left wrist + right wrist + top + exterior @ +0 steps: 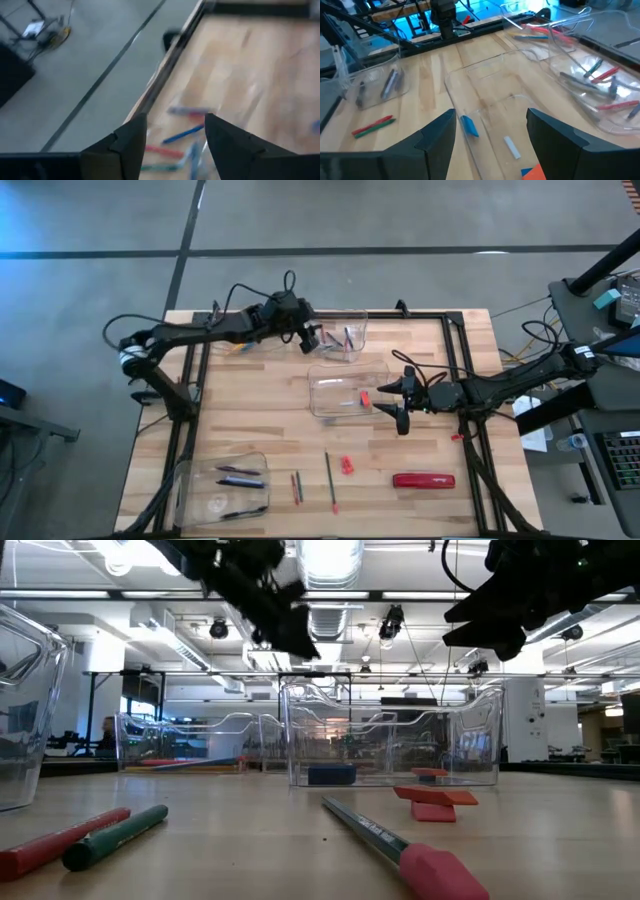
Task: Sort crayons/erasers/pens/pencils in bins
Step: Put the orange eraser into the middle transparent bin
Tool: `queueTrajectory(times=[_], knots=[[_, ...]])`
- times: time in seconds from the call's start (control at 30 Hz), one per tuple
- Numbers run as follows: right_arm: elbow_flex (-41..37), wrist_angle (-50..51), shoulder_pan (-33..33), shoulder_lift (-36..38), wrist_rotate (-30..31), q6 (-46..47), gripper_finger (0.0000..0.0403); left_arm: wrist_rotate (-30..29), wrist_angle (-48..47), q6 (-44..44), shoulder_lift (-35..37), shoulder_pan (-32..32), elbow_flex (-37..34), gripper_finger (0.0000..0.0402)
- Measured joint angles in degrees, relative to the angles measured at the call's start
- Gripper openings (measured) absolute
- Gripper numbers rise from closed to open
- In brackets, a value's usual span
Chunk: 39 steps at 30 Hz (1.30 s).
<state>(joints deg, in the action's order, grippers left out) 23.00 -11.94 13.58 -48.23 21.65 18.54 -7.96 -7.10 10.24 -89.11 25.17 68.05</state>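
Note:
My left gripper (pixel 312 338) (pixel 175 120) hangs open over the near-left corner of a clear bin (pixel 362 320) at the table's far edge, with nothing between its fingers. Blurred coloured sticks (pixel 185 134) lie in that bin below it. My right gripper (pixel 398 402) (pixel 490 115) stands open at the right end of the middle bin (pixel 318 380), which holds a red eraser (pixel 365 397) and a blue one (pixel 469 126). Two pencils (pixel 296 487) and a longer one (pixel 330 480) lie flat on the table near its front edge, beside a red eraser (pixel 346 465).
A bin with dark pens (pixel 240 477) stands at the near left. Another bin (pixel 222 346) lies under the left arm at the far left. A large red oblong object (pixel 423 479) lies near the front right. Black frame rails (pixel 455 350) run along the table's sides.

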Motion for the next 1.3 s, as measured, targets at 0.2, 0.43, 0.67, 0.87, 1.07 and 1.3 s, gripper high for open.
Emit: queueTrajectory(times=[0.2, 0.43, 0.67, 0.87, 1.07, 1.3], knots=[[1.0, -5.2, 4.0, 0.0, -5.4, -4.6, 0.0231, 1.7, 2.9, -1.9, 9.9, -10.0, -1.6, 0.0188], [5.4, -3.4, 10.2, -1.9, -5.2, -7.1, 0.0231, -7.0, 17.3, -2.4, 17.2, -28.2, -10.5, 0.0189], [7.2, -3.2, 10.4, -11.6, -5.2, -4.5, 0.0231, -10.6, 39.0, -0.5, 17.0, -40.4, -21.6, 0.0189], [9.2, -3.3, 10.7, -21.9, -9.2, -0.2, 0.0231, -12.0, 43.2, -2.5, 16.9, -42.4, -25.4, 0.0189], [12.5, -3.4, 11.3, -29.5, -11.5, -0.4, 0.0231, -12.6, 42.6, -5.5, 16.8, -42.4, -27.1, 0.0189], [13.4, -3.4, 11.3, -36.3, -11.8, 1.0, 0.0231, -13.1, 42.6, -5.4, 16.9, -42.4, -27.2, 0.0189]])
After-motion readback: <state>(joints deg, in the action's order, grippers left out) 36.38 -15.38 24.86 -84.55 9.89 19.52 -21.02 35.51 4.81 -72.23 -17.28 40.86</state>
